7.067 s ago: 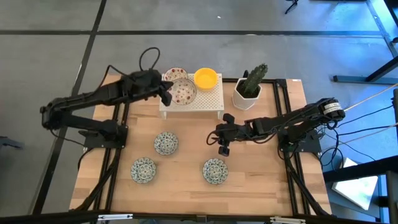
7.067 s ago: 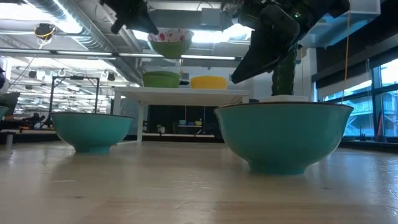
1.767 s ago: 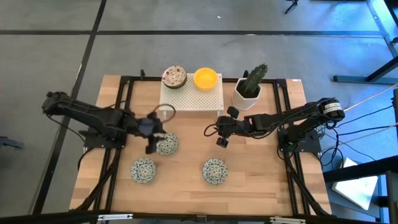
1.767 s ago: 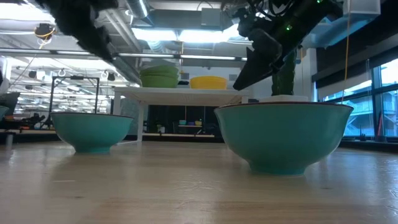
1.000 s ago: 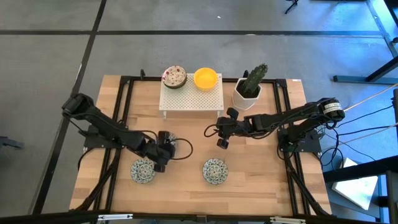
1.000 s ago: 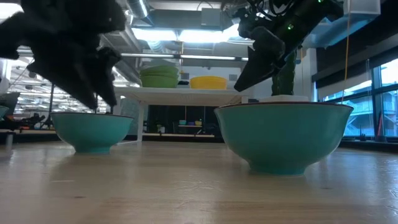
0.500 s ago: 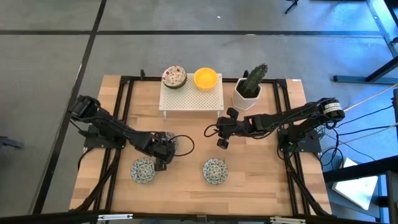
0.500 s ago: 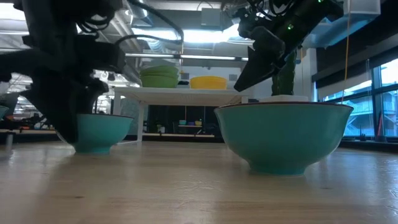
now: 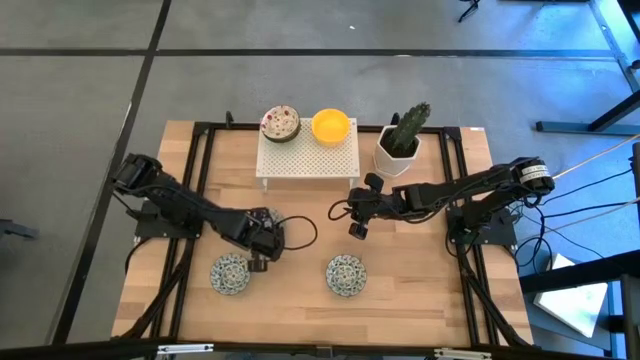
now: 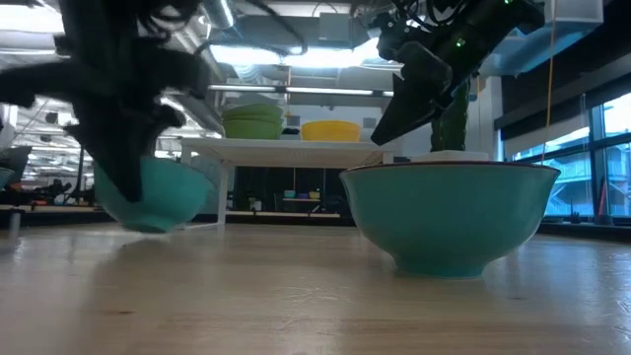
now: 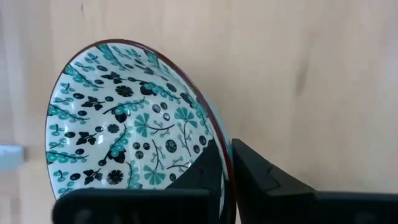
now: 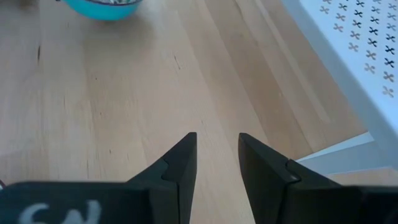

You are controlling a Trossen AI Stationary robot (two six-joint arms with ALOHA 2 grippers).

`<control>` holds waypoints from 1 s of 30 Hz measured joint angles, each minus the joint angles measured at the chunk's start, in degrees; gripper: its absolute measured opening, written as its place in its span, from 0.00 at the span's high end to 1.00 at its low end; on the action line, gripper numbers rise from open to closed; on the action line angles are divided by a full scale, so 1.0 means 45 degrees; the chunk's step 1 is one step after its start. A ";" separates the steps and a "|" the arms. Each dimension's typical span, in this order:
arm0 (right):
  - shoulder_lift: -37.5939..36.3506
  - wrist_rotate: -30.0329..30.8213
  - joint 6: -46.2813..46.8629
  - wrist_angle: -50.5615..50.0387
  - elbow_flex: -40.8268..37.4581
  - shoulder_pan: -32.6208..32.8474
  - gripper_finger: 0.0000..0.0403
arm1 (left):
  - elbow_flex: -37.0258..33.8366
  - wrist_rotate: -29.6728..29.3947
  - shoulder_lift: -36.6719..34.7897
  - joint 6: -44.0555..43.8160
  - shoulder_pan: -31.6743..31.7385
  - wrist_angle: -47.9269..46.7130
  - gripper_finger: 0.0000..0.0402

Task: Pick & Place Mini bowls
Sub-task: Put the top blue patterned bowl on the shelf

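Note:
My left gripper (image 9: 262,250) is shut on a white mini bowl with green-blue pattern (image 11: 124,124), left of the table's middle; in the high view the gripper covers most of this bowl (image 9: 275,232). Two more patterned bowls (image 9: 230,273) (image 9: 346,275) rest on their feet near the table's near edge. Red-speckled bowls (image 9: 281,124) and a yellow bowl (image 9: 331,125) stand on the white rack (image 9: 310,158). My right gripper (image 9: 358,226) hangs open above bare wood near the table's middle, touching nothing. My left gripper pinches the patterned bowl's rim (image 11: 219,132), one finger (image 11: 208,171) inside the bowl and the other (image 11: 258,177) outside its teal wall. The fingers come from above, pointing down. The bowl (image 10: 148,197) sits tilted in the hold, its underside close over the table.
A cactus in a white pot (image 9: 402,140) stands right of the rack at the far edge. The rack's leg and shelf (image 12: 354,50) lie close ahead of the right gripper. Black frame rails run along both sides of the table. Bare wood lies between the bowls.
The left gripper has come down at the patterned bowl left of the middle and taken hold of its rim. The bowl, level on the table half a second ago, is now tipped to one side and slightly raised. The right arm has kept still.

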 joint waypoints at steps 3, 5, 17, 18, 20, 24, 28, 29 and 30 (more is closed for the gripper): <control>0.0000 -0.0078 0.0000 -0.0010 0.0000 0.0000 0.71 | 0.0645 0.0002 0.0000 0.0684 -0.0170 -0.0083 0.96; 0.0000 -0.0091 0.0000 -0.0031 0.0000 0.0000 0.71 | 0.1066 -0.0112 0.0000 0.1004 -0.0265 -0.0536 0.97; 0.0000 -0.0093 -0.0010 -0.0112 0.0000 0.0012 0.71 | 0.4902 -0.1786 -0.0015 0.3235 -0.0015 -0.4082 0.96; 0.0000 -0.0092 -0.0010 -0.0112 0.0000 0.0015 0.71 | 0.5162 -0.1943 -0.0015 0.3585 0.0143 -0.4067 0.96; 0.0000 -0.0097 -0.0010 -0.0112 0.0000 0.0015 0.71 | 0.5566 -0.2303 -0.0018 0.4233 0.0555 -0.3772 0.96; 0.0000 -0.0097 -0.0010 -0.0109 0.0000 0.0015 0.71 | 0.5671 -0.2357 -0.0024 0.5759 0.1572 -0.2900 0.96; 0.0000 -0.0097 -0.0063 -0.0104 0.0000 0.0015 0.71 | 0.5671 -0.2112 -0.0024 0.7159 0.2916 -0.2353 0.96; 0.0002 -0.0097 -0.0094 -0.0067 0.0000 0.0012 0.71 | 0.5671 -0.1982 -0.0024 0.7458 0.3266 -0.2240 0.96; 0.0000 -0.0097 -0.0111 -0.0001 0.0000 0.0010 0.71 | 0.5671 -0.1807 -0.0024 0.7754 0.3618 -0.2085 0.96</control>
